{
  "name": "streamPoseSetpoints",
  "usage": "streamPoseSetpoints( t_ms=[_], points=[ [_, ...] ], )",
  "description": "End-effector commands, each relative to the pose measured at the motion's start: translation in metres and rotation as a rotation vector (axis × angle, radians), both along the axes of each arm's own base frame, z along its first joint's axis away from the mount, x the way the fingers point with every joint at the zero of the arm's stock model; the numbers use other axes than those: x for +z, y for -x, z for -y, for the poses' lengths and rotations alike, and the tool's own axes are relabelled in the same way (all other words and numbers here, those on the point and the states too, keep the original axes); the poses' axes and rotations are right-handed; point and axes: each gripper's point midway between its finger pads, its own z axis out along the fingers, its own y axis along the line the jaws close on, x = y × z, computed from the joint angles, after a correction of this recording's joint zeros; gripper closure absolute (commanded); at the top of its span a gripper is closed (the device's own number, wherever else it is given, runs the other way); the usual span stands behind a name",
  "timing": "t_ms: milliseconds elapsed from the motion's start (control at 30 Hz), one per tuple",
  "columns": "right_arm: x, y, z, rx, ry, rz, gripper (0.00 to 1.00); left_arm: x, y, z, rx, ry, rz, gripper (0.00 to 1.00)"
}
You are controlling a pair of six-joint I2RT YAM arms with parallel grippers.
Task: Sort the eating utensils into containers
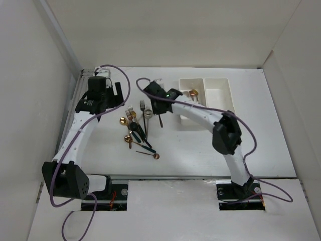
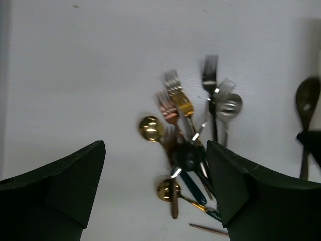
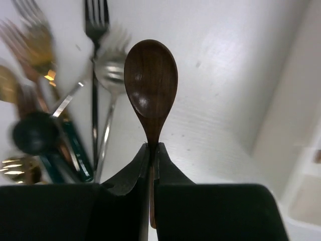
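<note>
Two white containers (image 1: 216, 79) stand joined side by side in the upper right of the top view, on the white table (image 1: 261, 145). A gold-coloured spoon (image 1: 193, 93) and a copper one lie in the left compartment. Most of the eating utensils (image 1: 136, 129) lie in a loose, crossed pile at the centre left of that view, well apart from the containers. In the pile, the forks have their tines toward the top of the frame, and several pieces have dark teal handles. A gold spoon (image 1: 123, 120) lies at its left side, and a copper spoon (image 1: 157, 156) at its lower right end.

The right gripper (image 3: 153, 149) is clenched on a dark brown spoon (image 3: 150, 83). In the right wrist view the two fingers press together on the thin neck just under the bowl, and the bowl points to the top of the frame. In the top view this gripper is just right of the pile, between it and the containers. I cannot tell if the spoon touches the table.

The left gripper (image 2: 155, 150) is released. In the left wrist view its dark fingers (image 2: 65, 186) stand wide apart at the bottom of the frame, and the pile shows between and above them. In the top view this gripper is at the upper left, near the pile but apart from it
</note>
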Motion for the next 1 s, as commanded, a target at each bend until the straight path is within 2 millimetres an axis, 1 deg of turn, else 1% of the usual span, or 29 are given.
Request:
streamPoseSetpoints(
  t_ms=[0, 33, 67, 100, 133, 167, 200, 267, 300, 333, 367, 400, 433, 467, 500, 533, 567, 600, 633, 667, 733, 767, 800, 833, 867, 933, 967],
  points=[
    [0.16, -0.06, 0.052, -0.089, -0.163, 0.33, 1.0, -0.001, 0.0, 0.064, -0.238, 0.146, -0.047, 0.21],
    [0.177, -0.067, 0.072, -0.111, -0.168, 0.364, 1.0, -0.003, -0.002, 0.07, -0.255, 0.145, -0.054, 0.21],
    [0.178, -0.073, 0.086, -0.118, -0.168, 0.358, 1.0, -0.008, -0.004, 0.076, -0.276, 0.134, -0.075, 0.23],
    [0.172, -0.087, 0.117, -0.165, -0.146, 0.356, 1.0, -0.012, -0.002, 0.087, -0.304, 0.132, -0.089, 0.23],
    [0.17, -0.093, 0.129, -0.174, -0.135, 0.357, 1.0, -0.012, -0.004, 0.09, -0.314, 0.117, -0.089, 0.23],
    [0.162, -0.096, 0.142, -0.159, -0.095, 0.344, 1.0, -0.016, -0.003, 0.095, -0.326, 0.115, -0.101, 0.24],
    [0.156, -0.103, 0.156, -0.164, -0.081, 0.336, 1.0, -0.02, -0.002, 0.107, -0.354, 0.112, -0.113, 0.24],
    [0.125, -0.105, 0.167, -0.13, -0.026, 0.28, 1.0, -0.027, 0.0, 0.117, -0.385, 0.095, -0.131, 0.25],
    [0.114, -0.104, 0.166, -0.11, -0.013, 0.255, 1.0, -0.032, 0.002, 0.124, -0.4, 0.092, -0.145, 0.25],
    [0.099, -0.105, 0.171, -0.108, 0.003, 0.229, 1.0, -0.032, 0.006, 0.133, -0.424, 0.082, -0.145, 0.25],
    [0.084, -0.105, 0.171, -0.106, 0.019, 0.201, 1.0, -0.037, 0.007, 0.139, -0.437, 0.079, -0.16, 0.25],
    [0.078, -0.106, 0.17, -0.114, 0.017, 0.19, 1.0, -0.037, 0.009, 0.143, -0.45, 0.078, -0.16, 0.25],
    [0.066, -0.107, 0.175, -0.132, 0.024, 0.166, 1.0, -0.046, 0.012, 0.152, -0.471, 0.072, -0.184, 0.25],
    [0.058, -0.108, 0.182, -0.154, 0.03, 0.141, 0.97, -0.049, 0.012, 0.154, -0.473, 0.063, -0.192, 0.25],
    [0.047, -0.109, 0.181, -0.173, 0.024, 0.121, 0.88, -0.053, 0.014, 0.157, -0.482, 0.06, -0.201, 0.25],
    [0.047, -0.111, 0.188, -0.196, 0.019, 0.12, 0.81, -0.061, 0.014, 0.161, -0.49, 0.055, -0.223, 0.25],
    [0.041, -0.114, 0.193, -0.206, 0.025, 0.111, 0.72, -0.065, 0.016, 0.164, -0.498, 0.051, -0.235, 0.25],
    [0.044, -0.114, 0.193, -0.214, 0.018, 0.11, 0.55, -0.07, 0.016, 0.167, -0.506, 0.057, -0.251, 0.27],
    [0.044, -0.114, 0.193, -0.214, 0.018, 0.11, 0.48, -0.077, 0.018, 0.166, -0.504, 0.052, -0.274, 0.29],
    [0.046, -0.113, 0.193, -0.214, 0.018, 0.11, 0.43, -0.088, 0.018, 0.168, -0.502, 0.063, -0.309, 0.37],
    [0.065, -0.113, 0.193, -0.216, 0.0, 0.14, 0.32, -0.099, 0.018, 0.169, -0.499, 0.057, -0.339, 0.43],
    [0.076, -0.113, 0.193, -0.216, -0.012, 0.16, 0.32, -0.111, 0.019, 0.166, -0.49, 0.042, -0.375, 0.45],
    [0.082, -0.111, 0.194, -0.216, -0.015, 0.166, 0.31, -0.113, 0.016, 0.168, -0.489, 0.041, -0.378, 0.48],
    [0.1, -0.108, 0.195, -0.218, -0.033, 0.197, 0.31, -0.12, 0.018, 0.165, -0.479, 0.027, -0.403, 0.5],
    [0.109, -0.106, 0.196, -0.218, -0.043, 0.213, 0.31, -0.121, 0.014, 0.166, -0.479, 0.027, -0.403, 0.53],
    [0.115, -0.099, 0.199, -0.218, -0.049, 0.224, 0.31, -0.128, 0.01, 0.168, -0.47, 0.002, -0.421, 0.6],
    [0.13, -0.095, 0.201, -0.226, -0.074, 0.255, 0.31, -0.13, 0.007, 0.167, -0.462, -0.007, -0.423, 0.64]
  ],
)
